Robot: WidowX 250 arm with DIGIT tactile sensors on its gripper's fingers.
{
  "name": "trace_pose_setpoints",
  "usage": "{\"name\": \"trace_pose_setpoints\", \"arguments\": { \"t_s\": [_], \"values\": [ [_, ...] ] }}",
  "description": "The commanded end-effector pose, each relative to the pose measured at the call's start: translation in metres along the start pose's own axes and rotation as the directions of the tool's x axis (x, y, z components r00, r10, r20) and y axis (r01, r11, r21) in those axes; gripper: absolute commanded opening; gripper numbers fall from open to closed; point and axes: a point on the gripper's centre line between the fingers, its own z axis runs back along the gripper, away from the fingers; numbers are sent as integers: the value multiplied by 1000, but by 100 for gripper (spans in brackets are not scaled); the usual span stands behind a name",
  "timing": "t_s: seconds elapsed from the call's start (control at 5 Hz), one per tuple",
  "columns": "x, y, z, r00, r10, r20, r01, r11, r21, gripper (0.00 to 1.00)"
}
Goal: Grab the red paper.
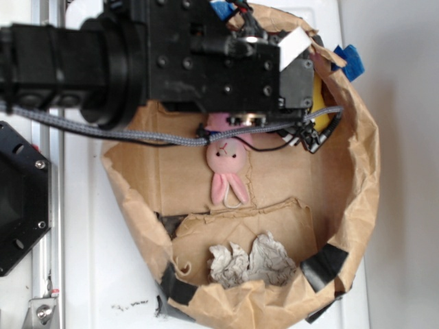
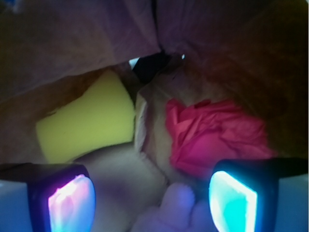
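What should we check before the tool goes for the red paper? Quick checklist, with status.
1. Target in sight: red paper seen in the wrist view, hidden under the arm in the exterior view. Ok.
2. Tool open: fingers apart, nothing between them. Ok.
3. Centred on target: paper sits toward the right finger. Not ok.
4. Neighbours: yellow block apart from the paper; pink bunny just below the tool. Cannot tell if clear.
5. Height above the paper: cannot tell.

Crumpled red paper (image 2: 212, 135) against bag wall
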Motion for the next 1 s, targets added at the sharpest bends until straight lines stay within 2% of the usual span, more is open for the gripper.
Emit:
{"name": "trace_pose_setpoints", "arguments": {
  "t_s": [0.0,0.2,0.4,0.8],
  "values": [
    [26,26,25,993,10,113,-8,1000,-12,100],
    [30,29,24,994,-13,108,14,1000,-8,100],
    [30,25,18,996,-70,57,70,998,10,100],
    [30,25,18,996,-70,57,70,998,10,100]
  ]
}}
